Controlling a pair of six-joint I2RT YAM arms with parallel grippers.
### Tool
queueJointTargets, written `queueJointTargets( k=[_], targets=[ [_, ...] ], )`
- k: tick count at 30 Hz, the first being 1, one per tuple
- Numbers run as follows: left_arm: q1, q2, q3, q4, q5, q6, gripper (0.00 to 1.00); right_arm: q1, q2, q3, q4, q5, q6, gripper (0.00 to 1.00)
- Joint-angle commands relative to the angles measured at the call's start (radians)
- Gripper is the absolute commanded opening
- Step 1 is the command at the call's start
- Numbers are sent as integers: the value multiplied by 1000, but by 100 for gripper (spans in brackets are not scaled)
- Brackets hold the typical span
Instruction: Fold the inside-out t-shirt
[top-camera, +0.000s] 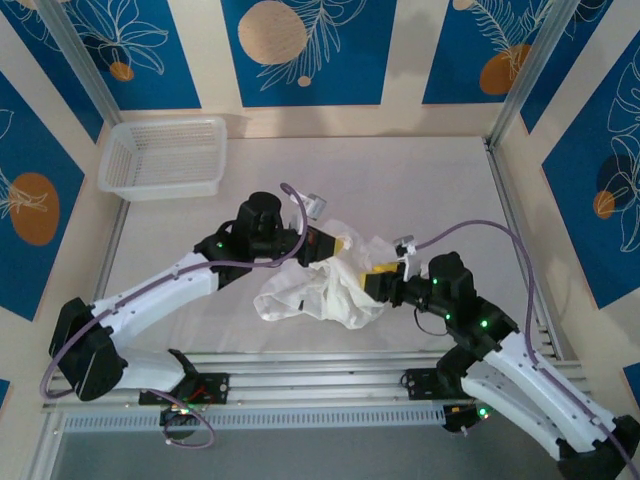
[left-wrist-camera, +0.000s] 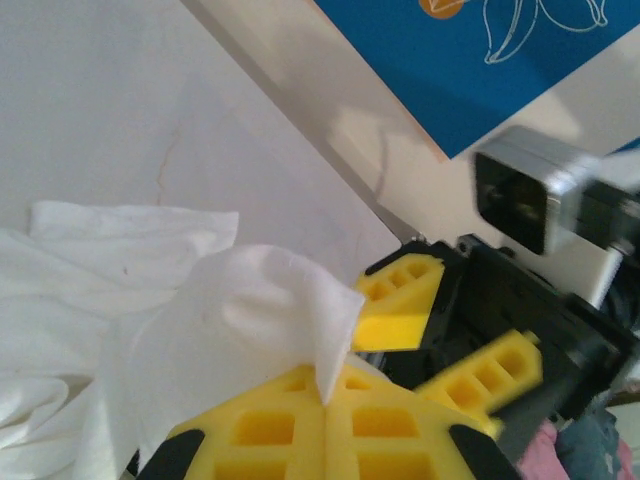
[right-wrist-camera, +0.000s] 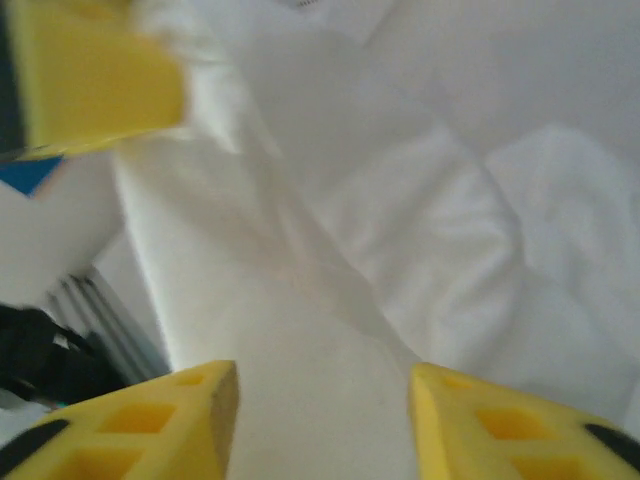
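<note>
The plain white, thin, wrinkly fabric t-shirt (top-camera: 312, 293) lies in a crumpled heap mid-counter (top-camera: 400, 180), between my arms. My left gripper (left-wrist-camera: 325, 405) is clamped on a fold of it. My right gripper (right-wrist-camera: 325, 400) stands apart over the cloth. I judge no fold is made yet, so spreading and folding remain.

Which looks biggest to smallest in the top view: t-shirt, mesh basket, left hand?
1. Crumpled t-shirt and mesh basket: about alike, can't rank.
2. Left hand: clearly smallest.
</note>
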Motion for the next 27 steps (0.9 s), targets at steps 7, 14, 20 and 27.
queueJointTargets(
  k=[7,14,20,27],
  targets=[
    [-18,-2,17,28,67,33,0,92,185,103,141,401,-540,56],
    [-18,-19,9,12,32,38,0,129,336,141,224,390,-691,64],
    [-18,-19,10,-35,-31,57,0,168,404,186,270,661,-806,62],
    [31,-56,-14,-115,-143,82,0,134,278,234,25,584,-608,0]
  ],
)
